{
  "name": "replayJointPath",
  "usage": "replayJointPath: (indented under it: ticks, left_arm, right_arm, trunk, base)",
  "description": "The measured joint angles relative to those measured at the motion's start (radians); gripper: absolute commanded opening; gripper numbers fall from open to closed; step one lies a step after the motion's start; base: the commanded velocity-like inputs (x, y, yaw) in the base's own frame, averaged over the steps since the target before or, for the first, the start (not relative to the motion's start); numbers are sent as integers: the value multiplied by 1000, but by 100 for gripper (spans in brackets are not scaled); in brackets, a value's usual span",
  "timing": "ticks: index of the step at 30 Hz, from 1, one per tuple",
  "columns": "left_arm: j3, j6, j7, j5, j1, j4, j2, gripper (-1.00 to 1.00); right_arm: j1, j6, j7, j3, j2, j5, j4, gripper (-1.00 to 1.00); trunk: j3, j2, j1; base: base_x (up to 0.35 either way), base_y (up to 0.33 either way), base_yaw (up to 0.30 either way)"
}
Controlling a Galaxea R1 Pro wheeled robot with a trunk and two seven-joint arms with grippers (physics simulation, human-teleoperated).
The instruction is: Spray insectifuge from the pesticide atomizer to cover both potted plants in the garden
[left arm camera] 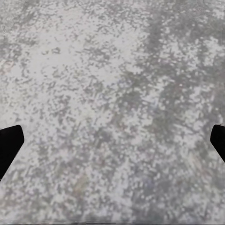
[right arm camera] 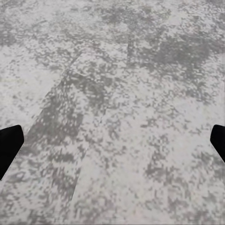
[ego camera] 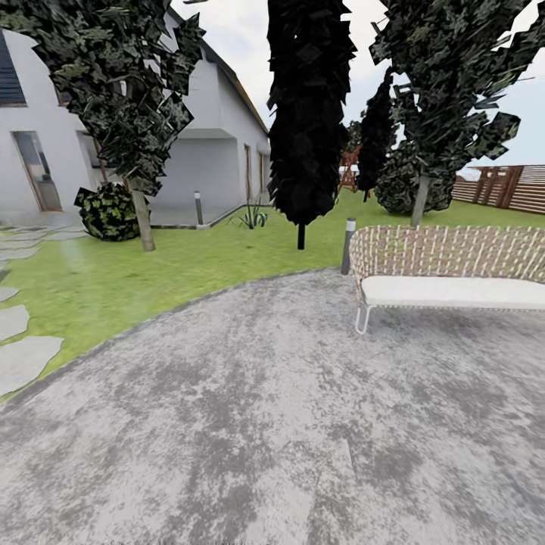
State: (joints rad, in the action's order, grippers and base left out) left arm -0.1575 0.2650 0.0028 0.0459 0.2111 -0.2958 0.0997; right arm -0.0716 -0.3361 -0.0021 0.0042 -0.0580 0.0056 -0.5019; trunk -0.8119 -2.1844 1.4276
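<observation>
Head view: wide grey mottled paving [ego camera: 250, 424] fills the foreground, lots of open room ahead; its curved edge meets the green lawn [ego camera: 174, 265] on the left and behind. Grey stepping slabs [ego camera: 23, 356] run along the far left edge. A wicker bench with a white cushion [ego camera: 450, 276] stands on the paving at right, a short bollard light [ego camera: 347, 246] just beside its left end. 4 dark trees rise from the lawn, the one near mid-view a narrow black column [ego camera: 306, 113]. White house [ego camera: 204, 144] behind on the left, brown slat fence [ego camera: 503, 185] far right. A small spiky plant [ego camera: 251, 218] sits near the house corner, too small to tell axis or facing

Left wrist view: left pincer [left arm camera: 112, 140] released, dark fingertips [left arm camera: 9, 143] spread wide at both edges over bare paving

Right wrist view: right pincer [right arm camera: 112, 140] likewise released, fingertips [right arm camera: 9, 143] wide apart over paving
</observation>
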Motion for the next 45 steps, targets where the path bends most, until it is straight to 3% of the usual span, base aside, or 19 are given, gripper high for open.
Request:
replayJointPath:
  ticks: [19, 45]
  left_arm:
    - [0, 0, 0, 0, 0, 0, 0, 100]
    - [0, 0, 0, -1, 0, 0, -2, 100]
  right_arm:
    - [0, 1, 1, 0, 1, 0, 0, 100]
    - [0, 2, 1, 0, 6, 1, 0, 100]
  trunk:
    - [-61, -133, 73]
    - [-164, -315, 173]
  base:
    - [0, 0, 279]
    - [0, 0, 252]
